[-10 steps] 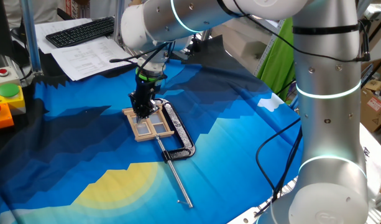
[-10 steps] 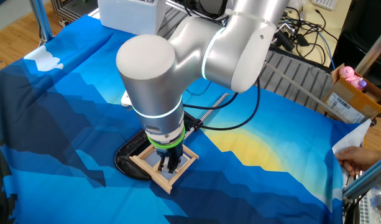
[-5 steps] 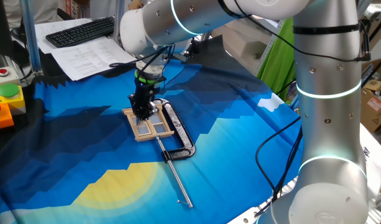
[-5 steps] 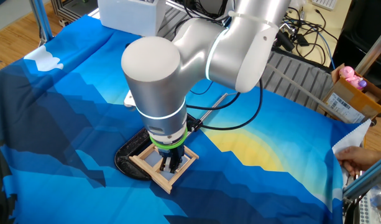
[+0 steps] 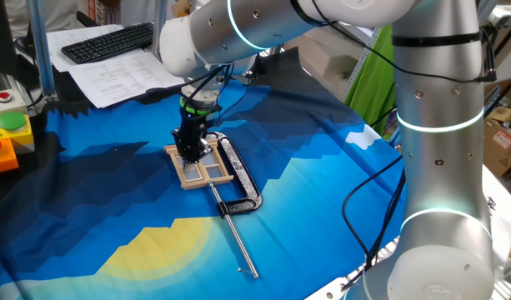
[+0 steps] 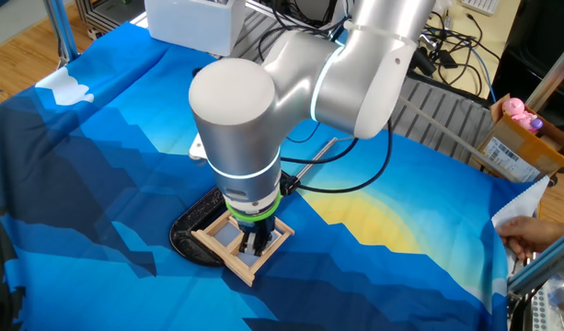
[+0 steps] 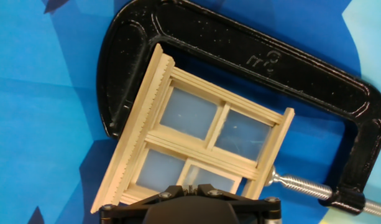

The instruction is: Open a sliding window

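The sliding window is a small pale wood frame with four panes. It lies flat on the blue cloth, held in a black C-clamp. My gripper points straight down onto the window's far part, fingers together and tips touching the wood. In the other fixed view the window lies under the gripper. In the hand view the window fills the middle and the gripper is shut at the bottom edge, over a lower pane. I cannot see whether anything is pinched.
The clamp's silver rod runs toward the table's front edge. The clamp wraps the window's far and right sides. A box with red and green buttons is at the left, and a keyboard with papers is at the back.
The arm has crept a little to the left in one fixed view, the gripper still pressed on the window. The clamp has not moved.
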Controlling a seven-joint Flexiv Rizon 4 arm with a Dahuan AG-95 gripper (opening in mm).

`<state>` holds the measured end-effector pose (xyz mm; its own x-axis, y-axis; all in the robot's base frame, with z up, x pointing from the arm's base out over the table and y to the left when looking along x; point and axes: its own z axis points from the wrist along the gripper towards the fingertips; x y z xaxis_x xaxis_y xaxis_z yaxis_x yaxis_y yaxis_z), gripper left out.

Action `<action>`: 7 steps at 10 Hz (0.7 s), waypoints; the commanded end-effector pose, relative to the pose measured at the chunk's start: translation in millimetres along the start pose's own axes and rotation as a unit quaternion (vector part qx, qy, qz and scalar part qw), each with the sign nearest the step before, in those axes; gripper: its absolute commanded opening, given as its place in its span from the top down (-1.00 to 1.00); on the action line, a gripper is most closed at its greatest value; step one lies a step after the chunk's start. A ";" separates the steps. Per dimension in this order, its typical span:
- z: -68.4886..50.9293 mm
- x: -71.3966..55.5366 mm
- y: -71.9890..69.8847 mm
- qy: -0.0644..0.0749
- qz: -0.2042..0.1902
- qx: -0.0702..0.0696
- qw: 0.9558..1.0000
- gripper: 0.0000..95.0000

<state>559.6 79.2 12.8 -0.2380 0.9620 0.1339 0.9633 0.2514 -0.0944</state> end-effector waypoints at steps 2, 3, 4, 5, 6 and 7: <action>2.8 -0.2 1.4 -0.003 -0.001 0.001 1.000 1.00; 3.2 -0.4 1.6 -0.003 -0.001 0.002 1.000 1.00; 2.2 -0.9 2.6 -0.004 0.000 0.002 1.000 1.00; 2.6 -1.2 3.0 -0.004 0.000 0.001 1.000 1.00; 3.3 -2.0 3.6 -0.006 0.000 0.000 1.000 1.00; 2.4 -3.0 5.3 -0.005 0.000 0.000 1.000 1.00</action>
<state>566.2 77.2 10.3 -0.2359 0.9643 0.1205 0.9646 0.2474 -0.0913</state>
